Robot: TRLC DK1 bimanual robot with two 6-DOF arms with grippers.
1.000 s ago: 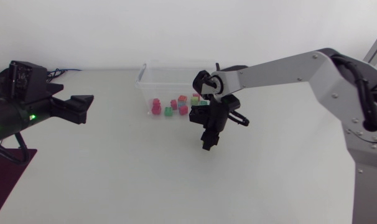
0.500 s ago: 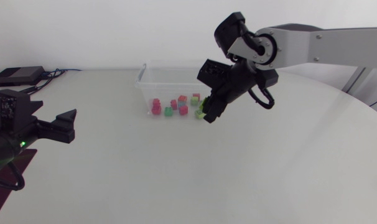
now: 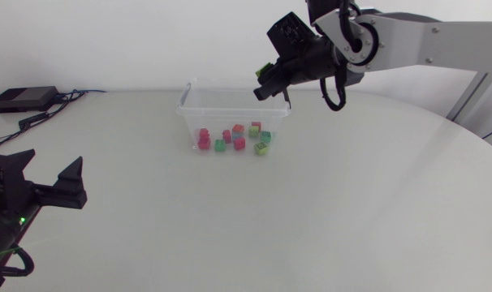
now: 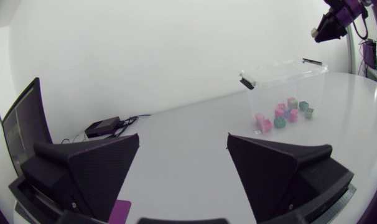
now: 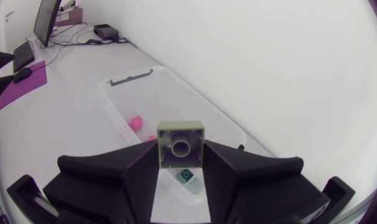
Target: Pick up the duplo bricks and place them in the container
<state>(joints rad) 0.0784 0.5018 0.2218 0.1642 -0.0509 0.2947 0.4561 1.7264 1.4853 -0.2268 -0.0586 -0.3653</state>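
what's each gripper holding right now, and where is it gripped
Right gripper: a pale green hollow plastic duplo brick, pinched by two opposite side walls. Left gripper: nothing.

The container [image 3: 222, 118] stands open-topped, walls all round, with bricks [image 3: 239, 143] scattered on its floor.

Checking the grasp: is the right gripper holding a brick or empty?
Holding: both black fingers clamp a pale green square brick over the clear plastic container.
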